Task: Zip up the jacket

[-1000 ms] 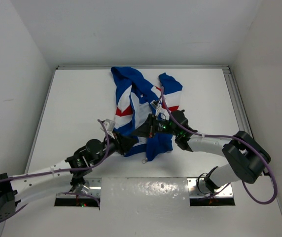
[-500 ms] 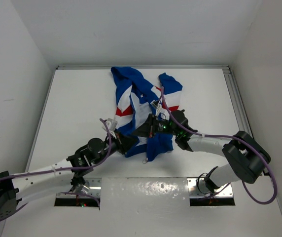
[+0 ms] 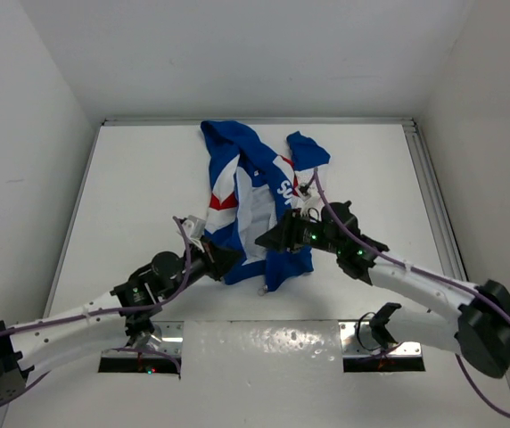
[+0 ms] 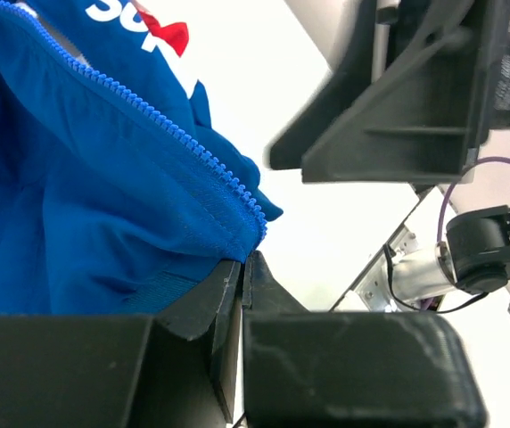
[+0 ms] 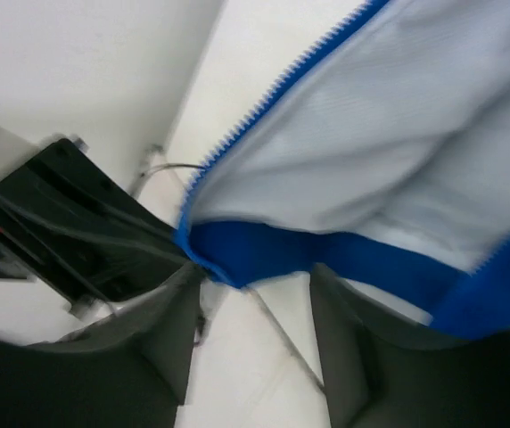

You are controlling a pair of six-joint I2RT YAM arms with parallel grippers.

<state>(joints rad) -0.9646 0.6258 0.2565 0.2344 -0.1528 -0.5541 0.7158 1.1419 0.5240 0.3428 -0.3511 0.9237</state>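
Presently clamps left hand (image 4: 242, 267) tight on the jacket (image 3: 237, 178) hem corner below the zipper (image 4: 175, 143); holds right hand (image 5: 250, 330) wide, gripping nothing, at 2 o'clock of it. Lies unzipped on the desk (image 3: 130, 178), toward 12 o'clock. Risks losing the opposite edge: slack, could slip clear before closure

Both arms stretched low toward the middle, tips facing. Left hand (image 3: 226, 259) pinched shut on the jacket (image 3: 240, 150) hem, right hand (image 3: 271, 241) with fingers spread apart.
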